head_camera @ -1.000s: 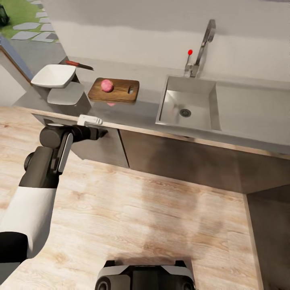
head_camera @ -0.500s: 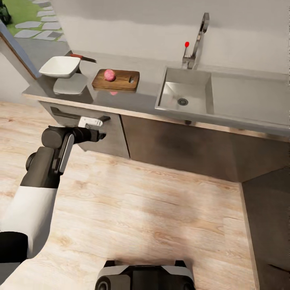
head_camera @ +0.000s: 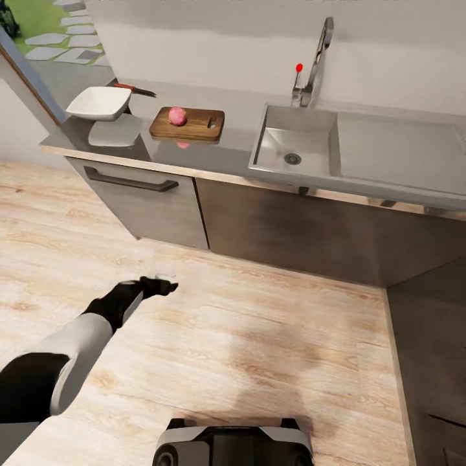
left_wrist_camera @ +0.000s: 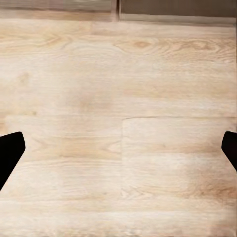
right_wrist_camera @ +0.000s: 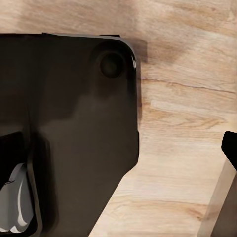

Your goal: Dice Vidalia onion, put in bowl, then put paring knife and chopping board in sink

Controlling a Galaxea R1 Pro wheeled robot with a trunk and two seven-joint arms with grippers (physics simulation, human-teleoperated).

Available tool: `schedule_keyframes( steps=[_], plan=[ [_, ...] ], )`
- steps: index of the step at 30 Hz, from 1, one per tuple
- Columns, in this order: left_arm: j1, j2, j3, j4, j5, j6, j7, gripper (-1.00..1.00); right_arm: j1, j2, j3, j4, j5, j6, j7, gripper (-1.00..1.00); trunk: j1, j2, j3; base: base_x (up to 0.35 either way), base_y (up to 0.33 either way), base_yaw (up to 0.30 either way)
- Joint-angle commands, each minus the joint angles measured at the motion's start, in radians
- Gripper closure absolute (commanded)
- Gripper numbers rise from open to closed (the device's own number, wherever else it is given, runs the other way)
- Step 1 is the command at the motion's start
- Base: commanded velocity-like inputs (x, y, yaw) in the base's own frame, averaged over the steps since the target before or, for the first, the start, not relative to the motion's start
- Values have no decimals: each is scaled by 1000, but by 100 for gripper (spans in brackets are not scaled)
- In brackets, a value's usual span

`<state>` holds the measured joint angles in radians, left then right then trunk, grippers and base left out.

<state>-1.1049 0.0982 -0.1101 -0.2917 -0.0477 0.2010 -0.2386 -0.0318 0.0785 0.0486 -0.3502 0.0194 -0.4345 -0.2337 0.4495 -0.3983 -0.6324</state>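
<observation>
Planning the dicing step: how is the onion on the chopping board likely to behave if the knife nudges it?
The Vidalia onion looks like a round bulb, so it would probably roll if pushed. It sits near one end of the chopping board, so it could roll off onto the countertop. Its skin looks smooth, so it may be slippery.

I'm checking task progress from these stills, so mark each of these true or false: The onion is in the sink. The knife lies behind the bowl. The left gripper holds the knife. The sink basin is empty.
1. The Vidalia onion is in the sink. False: it sits on the chopping board.
2. The paring knife lies behind the bowl. True.
3. The left gripper holds the knife. False: its fingers are wide apart over the floor, holding nothing.
4. The sink basin is empty. True.
</observation>
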Motion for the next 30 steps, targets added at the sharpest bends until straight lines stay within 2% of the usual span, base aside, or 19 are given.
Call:
schedule_keyframes(
  steps=[1,2,3,5,7,8,11,13,16,19,20,21,22,27,30],
  plan=[
    [-1,0,-3,54,-4,-43,-2,-100,0,-1,5,0,2,-1,-9,-100,0,-2,-1,-2,0,0],
    [-1,0,-2,157,-4,-134,1,-100,0,-1,5,0,2,-1,-9,-100,0,-2,-1,-1,0,0],
    [-1,0,-2,202,-3,-181,4,-100,0,-1,5,0,2,-1,-9,-100,0,-2,-1,-1,0,0],
    [9,7,-2,317,0,-379,22,-100,0,-3,5,0,3,-1,-9,-100,0,-2,-1,0,0,0],
    [32,16,-2,345,1,-442,27,-100,0,-8,4,-1,3,-1,-9,-100,0,-2,-1,0,0,0],
    [67,24,-2,363,1,-486,31,-100,0,-17,3,-8,3,-1,-9,-100,0,-2,-1,0,0,0],
    [133,32,-2,371,2,-550,32,-100,0,-24,4,-49,4,-1,-9,-100,0,-2,-1,0,0,0],
    [200,35,-2,375,3,-668,35,-100,0,-27,4,-73,4,0,-9,-100,0,-2,-1,0,0,0],
    [264,36,-2,376,3,-762,36,-100,-1,-30,4,-104,4,9,-9,-100,0,-2,-1,0,0,0],
    [308,37,-2,377,3,-809,36,-100,-1,-32,4,-144,6,33,-10,-100,0,-2,-1,0,0,0],
    [328,37,-1,376,3,-831,36,-100,-2,-32,4,-168,8,57,-10,-100,0,-2,-1,0,0,0],
    [357,37,-1,377,5,-888,37,-100,-3,-32,4,-218,11,128,-9,-100,0,-2,-1,0,0,0],
    [365,37,-1,377,5,-919,38,-100,-3,-32,4,-241,12,165,-9,-100,0,-2,-1,0,0,0],
    [408,35,0,377,7,-986,41,-100,-5,-32,4,-324,13,246,-7,-100,0,-2,-1,0,0,0],
    [443,27,0,378,7,-1033,78,-100,-5,-32,4,-364,13,284,-7,-100,0,-2,-1,0,0,0]
  ],
)
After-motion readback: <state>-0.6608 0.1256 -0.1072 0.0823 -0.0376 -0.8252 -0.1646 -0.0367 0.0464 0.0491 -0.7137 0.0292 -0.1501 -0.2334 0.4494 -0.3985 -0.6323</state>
